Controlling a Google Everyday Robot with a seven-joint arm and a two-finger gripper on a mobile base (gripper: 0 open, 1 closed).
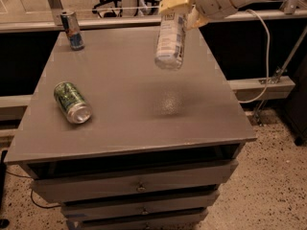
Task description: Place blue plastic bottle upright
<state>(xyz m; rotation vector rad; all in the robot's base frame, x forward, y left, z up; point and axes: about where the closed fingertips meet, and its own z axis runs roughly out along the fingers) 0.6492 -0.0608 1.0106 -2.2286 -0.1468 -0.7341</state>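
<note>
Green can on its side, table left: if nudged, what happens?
The green can lies on its side on the flat table, so a push across its length would probably roll it; an end-on push more likely slides it. Full or empty: cannot tell. The gripper is well away, above the table's far right, holding the blue plastic bottle.

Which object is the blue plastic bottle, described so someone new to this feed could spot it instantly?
Look above the far right part of the grey table, where the gripper reaches in from the upper right. The blue plastic bottle hangs in its grip, clear of the surface. Unlike the green can lying at left and the slim can standing far left, it is see-through plastic.
</note>
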